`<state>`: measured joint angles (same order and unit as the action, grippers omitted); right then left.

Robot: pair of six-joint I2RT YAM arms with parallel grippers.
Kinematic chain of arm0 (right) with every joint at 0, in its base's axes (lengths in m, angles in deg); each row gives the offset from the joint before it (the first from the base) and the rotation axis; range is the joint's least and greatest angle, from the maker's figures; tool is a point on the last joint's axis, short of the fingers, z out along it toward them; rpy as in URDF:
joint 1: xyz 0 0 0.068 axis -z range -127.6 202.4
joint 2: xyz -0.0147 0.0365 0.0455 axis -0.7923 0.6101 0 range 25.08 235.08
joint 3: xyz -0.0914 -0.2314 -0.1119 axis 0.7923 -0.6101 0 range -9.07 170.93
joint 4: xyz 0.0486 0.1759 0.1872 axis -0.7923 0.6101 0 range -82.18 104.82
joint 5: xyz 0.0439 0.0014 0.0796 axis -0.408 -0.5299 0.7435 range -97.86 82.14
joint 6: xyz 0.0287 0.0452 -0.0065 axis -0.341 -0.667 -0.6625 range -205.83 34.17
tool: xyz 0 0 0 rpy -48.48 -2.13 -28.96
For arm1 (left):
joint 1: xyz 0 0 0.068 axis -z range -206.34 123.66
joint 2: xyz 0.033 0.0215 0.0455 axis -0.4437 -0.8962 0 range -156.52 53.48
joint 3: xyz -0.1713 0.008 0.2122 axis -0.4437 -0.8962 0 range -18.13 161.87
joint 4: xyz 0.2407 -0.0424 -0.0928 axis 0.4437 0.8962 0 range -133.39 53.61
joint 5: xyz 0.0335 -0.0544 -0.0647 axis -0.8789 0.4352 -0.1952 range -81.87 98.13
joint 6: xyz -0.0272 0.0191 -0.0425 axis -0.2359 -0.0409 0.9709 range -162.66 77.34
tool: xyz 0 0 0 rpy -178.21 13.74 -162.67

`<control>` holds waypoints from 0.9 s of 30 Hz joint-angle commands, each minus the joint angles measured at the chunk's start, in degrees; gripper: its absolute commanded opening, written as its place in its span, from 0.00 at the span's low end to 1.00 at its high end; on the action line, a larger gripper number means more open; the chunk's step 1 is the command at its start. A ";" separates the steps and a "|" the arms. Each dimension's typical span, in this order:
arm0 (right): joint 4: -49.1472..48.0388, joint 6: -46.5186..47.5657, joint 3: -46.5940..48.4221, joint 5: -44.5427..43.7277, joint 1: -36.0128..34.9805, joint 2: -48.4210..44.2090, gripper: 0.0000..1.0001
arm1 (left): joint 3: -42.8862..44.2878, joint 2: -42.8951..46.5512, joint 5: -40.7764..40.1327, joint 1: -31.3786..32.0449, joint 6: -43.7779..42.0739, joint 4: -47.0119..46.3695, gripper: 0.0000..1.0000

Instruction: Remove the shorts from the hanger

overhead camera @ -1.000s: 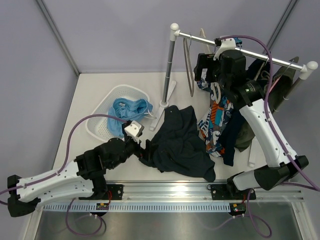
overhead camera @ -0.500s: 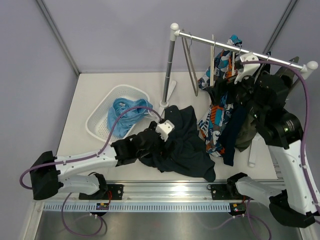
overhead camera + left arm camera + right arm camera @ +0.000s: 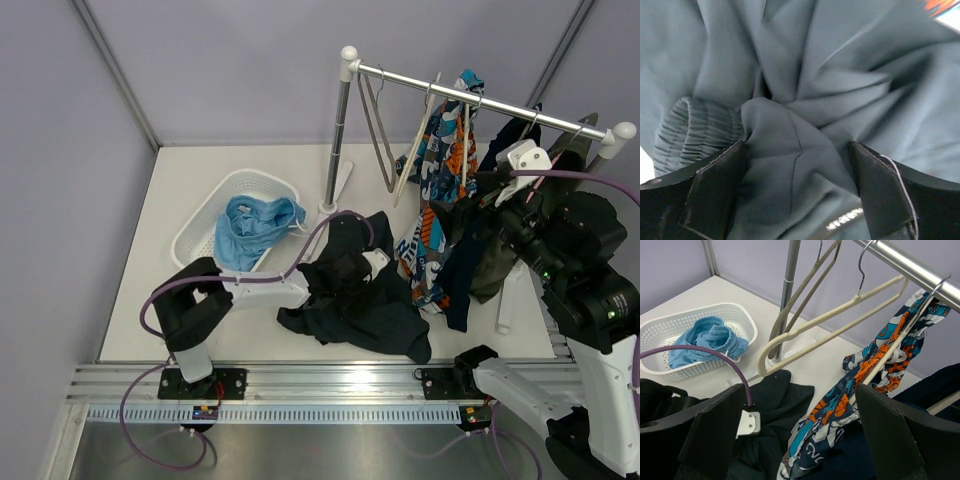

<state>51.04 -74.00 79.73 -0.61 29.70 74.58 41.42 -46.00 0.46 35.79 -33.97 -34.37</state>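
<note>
The dark navy shorts [image 3: 365, 305] lie crumpled on the table in front of the rack; they also show in the right wrist view [image 3: 770, 410]. My left gripper [image 3: 368, 268] is open and pressed down onto them, with a fold of dark cloth [image 3: 790, 145] between the fingers [image 3: 715, 190]. The light blue shorts [image 3: 255, 222] lie in the white basket [image 3: 195, 245]. My right gripper [image 3: 487, 205] is open and empty, held up beside the rack, facing patterned blue-orange shorts [image 3: 875, 370] that hang on a hanger.
A metal rail [image 3: 480, 95] on a pole [image 3: 338, 140] carries two empty beige hangers [image 3: 385, 135], the patterned shorts [image 3: 440, 195] and dark garments [image 3: 500, 245] at the right end. The left arm's purple cable [image 3: 320, 232] arcs over the table.
My left arm swung right, from the dark shorts' left edge to their middle. My right arm drew back from the rail toward the right; the patterned shorts now hang free.
</note>
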 commanded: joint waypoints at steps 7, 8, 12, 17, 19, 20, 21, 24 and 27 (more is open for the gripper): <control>-0.94 -1.38 -0.20 3.48 0.90 -0.01 0.99 | 1.18 -5.19 -1.34 -2.27 3.88 3.56 0.40; -1.12 -1.46 -0.03 3.48 0.99 0.07 0.99 | 0.84 -5.02 0.09 -2.36 4.32 3.12 0.20; -1.30 -1.90 1.12 2.95 1.08 0.16 0.99 | -2.15 5.24 3.26 -2.36 5.64 1.09 0.00; -2.17 -1.99 1.91 2.34 2.04 0.51 0.99 | -0.58 23.34 -1.47 -3.41 5.20 7.65 0.00; -2.88 -2.08 2.08 2.25 2.39 0.60 1.00 | 2.58 30.38 -4.11 -6.03 4.24 10.74 0.00; -3.05 -2.17 2.17 2.25 2.74 0.69 0.99 | 3.89 32.40 -4.55 -7.53 4.06 13.80 0.00; -3.14 -2.25 2.26 2.33 2.83 0.78 0.99 | 5.21 33.90 -4.82 -9.38 3.79 15.23 0.00; -3.50 -2.52 2.44 2.60 3.19 0.95 1.00 | 10.84 38.30 -4.91 -17.46 1.69 18.49 0.00; -4.11 -2.78 2.17 3.12 3.19 0.95 0.99 | 18.04 38.23 -3.86 -25.37 -1.12 20.07 0.00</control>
<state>50.04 -75.99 80.34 1.81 32.44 75.30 53.62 -7.53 -2.31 15.04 -31.45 -17.21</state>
